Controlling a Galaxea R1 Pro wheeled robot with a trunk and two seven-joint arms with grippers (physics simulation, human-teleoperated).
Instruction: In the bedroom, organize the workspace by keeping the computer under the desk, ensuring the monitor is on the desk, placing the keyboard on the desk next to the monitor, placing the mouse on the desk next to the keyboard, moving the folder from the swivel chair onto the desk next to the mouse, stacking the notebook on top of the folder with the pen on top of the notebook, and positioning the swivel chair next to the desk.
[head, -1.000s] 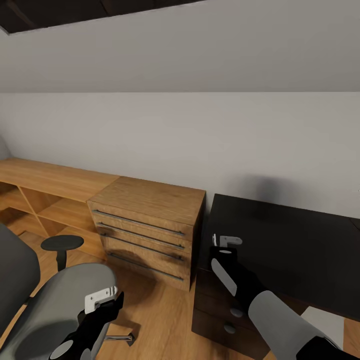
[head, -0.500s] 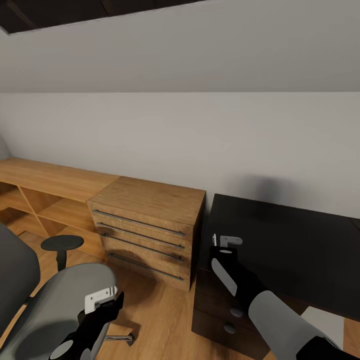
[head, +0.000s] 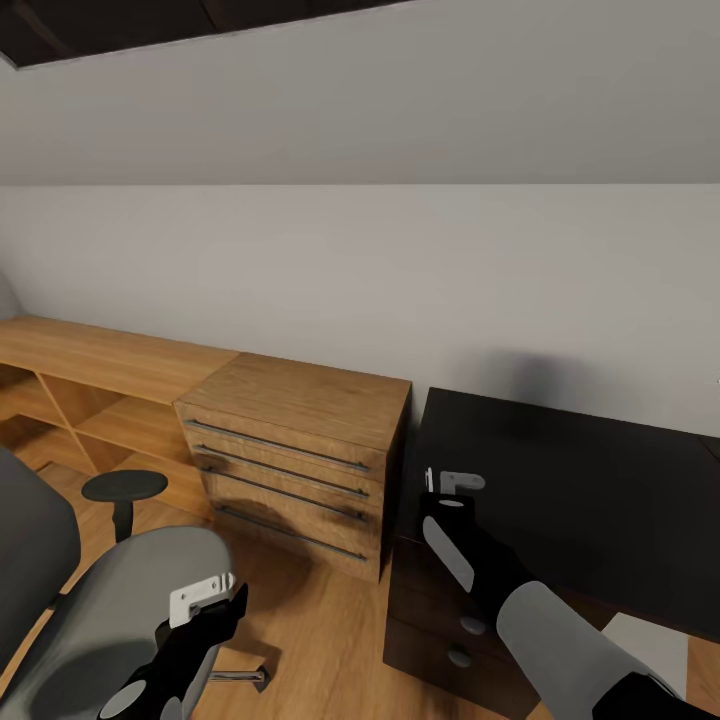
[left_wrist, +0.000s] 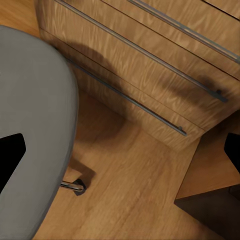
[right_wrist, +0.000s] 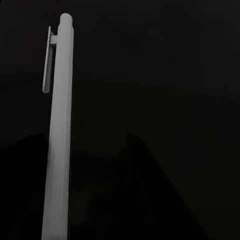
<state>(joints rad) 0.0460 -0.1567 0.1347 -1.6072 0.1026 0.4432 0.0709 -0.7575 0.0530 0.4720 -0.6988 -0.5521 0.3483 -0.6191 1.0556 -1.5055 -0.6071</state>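
White against the black top, the pen (right_wrist: 59, 130) stands out plainly in the right wrist view, running along the line of the right gripper (head: 447, 483), which hangs over the near left corner of the desk (head: 590, 480). In the head view a sliver of white shows at its tip, so the right gripper appears to pinch the pen, though its fingers are not visible closing on it. The left gripper (head: 205, 597) hovers over the seat of the swivel chair (head: 110, 610), spread wide, dark fingertips (left_wrist: 10, 157) at either edge of the left wrist view, empty.

Judging the step as carrying the pen to its stack, the pinch should stay firm and the pen held level, since a slim round body may roll once released. This part of the surface carries no folder or notebook, so the arm likely needs to travel right before lowering, and release should come only with the pen resting flat.

Left of the desk stands a light wooden drawer unit (head: 300, 460), all drawers shut, contents hidden. The desk's own dark drawers (head: 440, 620) are closed too.
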